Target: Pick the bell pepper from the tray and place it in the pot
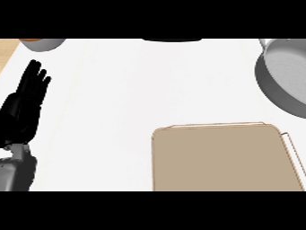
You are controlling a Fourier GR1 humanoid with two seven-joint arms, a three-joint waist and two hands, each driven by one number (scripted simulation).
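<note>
We see no bell pepper anywhere in the head view, so we cannot tell where it is, which way it points or how its long axis runs.

Our left black hand (pixel 24 105) shows at the view's left edge, resting open with its fingers straight and close together, tips pointing up and slightly right, away from us. It holds nothing. Its grey forearm (pixel 8 173) comes in from the lower left corner, angled up toward the hand. Our right hand is out of view.

Well to the right of the left hand and nearer to us lies the flat tan rectangular tray (pixel 225 159), its surface bare, its long sides running left to right. Far to the right of the hand and farther from us stands the round grey metal pot (pixel 294 76), cut by the right edge; its inside shows only grey.

Just beyond the fingertips, at the top edge, sits a grey round bowl-like vessel with an orange inside (pixel 41 43), mostly cut off. All rest on the white counter top (pixel 128 90).
</note>
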